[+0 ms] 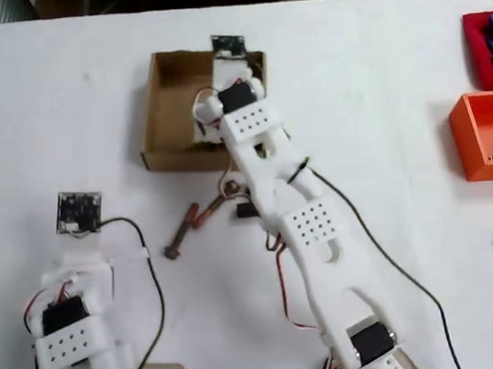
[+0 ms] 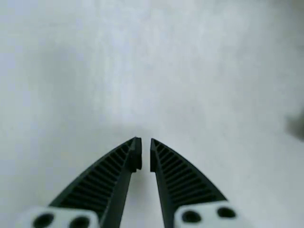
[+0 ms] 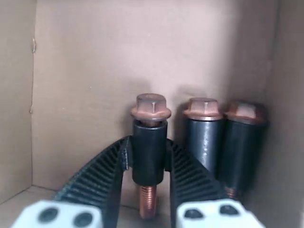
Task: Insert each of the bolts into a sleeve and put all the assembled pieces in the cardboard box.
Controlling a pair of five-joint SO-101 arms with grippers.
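Observation:
Inside the cardboard box [image 3: 80,61], my right gripper [image 3: 148,156] is shut on a black sleeve [image 3: 149,142]. A copper bolt [image 3: 150,108] runs through it, with its thread showing below. Two more assembled pieces [image 3: 203,137] [image 3: 243,142] lie flat beside it against the box wall. From above, the right arm [image 1: 248,122] reaches over the box [image 1: 169,86]. Loose copper bolts [image 1: 185,227] lie on the table in front of the box. My left gripper [image 2: 143,154] hangs nearly shut over bare white table with nothing in it; its arm [image 1: 69,311] is at the lower left.
An orange bin [image 1: 490,134] stands at the right edge with red and blue cloth [image 1: 491,50] behind it. A small black piece [image 1: 247,209] lies by the right arm. Black cables [image 1: 155,284] trail across the white table.

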